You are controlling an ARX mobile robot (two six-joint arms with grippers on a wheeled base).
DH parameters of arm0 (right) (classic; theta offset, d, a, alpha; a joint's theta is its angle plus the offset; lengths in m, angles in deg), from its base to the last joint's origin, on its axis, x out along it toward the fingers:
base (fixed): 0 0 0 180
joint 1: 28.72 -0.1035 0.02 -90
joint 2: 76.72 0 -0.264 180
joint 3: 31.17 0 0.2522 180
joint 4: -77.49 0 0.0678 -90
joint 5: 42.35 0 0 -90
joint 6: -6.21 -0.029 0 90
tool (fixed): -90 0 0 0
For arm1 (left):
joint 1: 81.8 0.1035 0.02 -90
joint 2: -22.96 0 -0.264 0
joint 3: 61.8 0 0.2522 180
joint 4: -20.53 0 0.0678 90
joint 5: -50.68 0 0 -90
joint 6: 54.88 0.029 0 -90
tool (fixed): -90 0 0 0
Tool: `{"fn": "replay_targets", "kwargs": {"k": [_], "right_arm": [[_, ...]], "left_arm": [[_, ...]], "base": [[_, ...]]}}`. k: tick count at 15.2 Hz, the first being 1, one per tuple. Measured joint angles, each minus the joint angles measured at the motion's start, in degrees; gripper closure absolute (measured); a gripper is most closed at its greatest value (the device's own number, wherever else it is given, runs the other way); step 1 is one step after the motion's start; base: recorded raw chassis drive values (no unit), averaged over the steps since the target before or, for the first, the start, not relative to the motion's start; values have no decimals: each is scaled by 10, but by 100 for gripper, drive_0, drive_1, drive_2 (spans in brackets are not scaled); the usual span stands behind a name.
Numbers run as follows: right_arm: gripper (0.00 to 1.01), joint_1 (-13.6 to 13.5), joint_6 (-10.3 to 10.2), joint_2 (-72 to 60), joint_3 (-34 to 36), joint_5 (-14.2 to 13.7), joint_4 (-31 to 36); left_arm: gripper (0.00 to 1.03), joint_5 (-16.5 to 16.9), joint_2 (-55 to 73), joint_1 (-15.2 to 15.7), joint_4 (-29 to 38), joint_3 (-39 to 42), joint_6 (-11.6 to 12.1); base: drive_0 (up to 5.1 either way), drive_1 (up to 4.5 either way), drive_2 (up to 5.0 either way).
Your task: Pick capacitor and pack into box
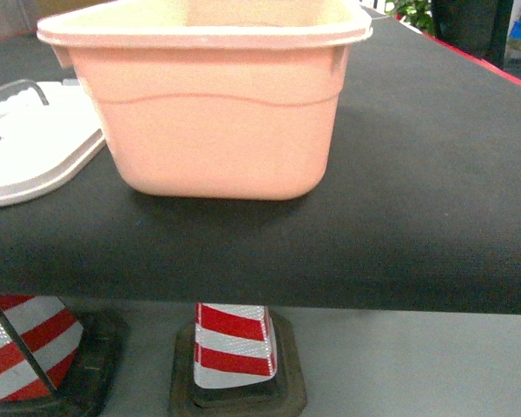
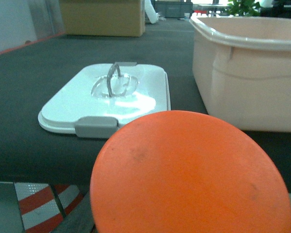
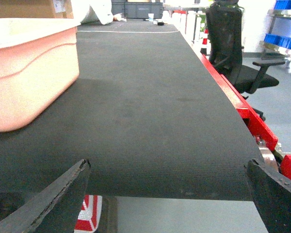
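Note:
The capacitor point(image 2: 189, 174) fills the bottom of the left wrist view as a large orange-red round end face, right in front of the camera where my left gripper's jaws sit. It hides the fingers. The box point(image 1: 217, 113) is a pale pink tub standing open on the black table, also seen at the right of the left wrist view as the box point(image 2: 247, 73). Its white lid point(image 2: 111, 97) lies flat to the tub's left. My right gripper point(image 3: 167, 194) hangs open at the table's front edge, right of the box point(image 3: 29, 68), with nothing between its fingers. Neither gripper shows in the head view.
The black table point(image 1: 417, 174) has a red edge point(image 3: 233, 97) on its right side. Red-and-white traffic cones point(image 1: 234, 347) stand on the floor under the front edge. A black office chair point(image 3: 233, 43) is off to the right, and a brown carton point(image 2: 102, 17) stands at the back.

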Motion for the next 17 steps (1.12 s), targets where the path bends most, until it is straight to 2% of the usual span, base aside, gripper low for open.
{"fn": "replay_targets", "kwargs": {"k": [17], "right_arm": [[3, 0, 1, 0, 0, 0, 0]], "left_arm": [[60, 0, 0, 0, 0, 0, 0]], "base": [[0, 0, 0]]}}
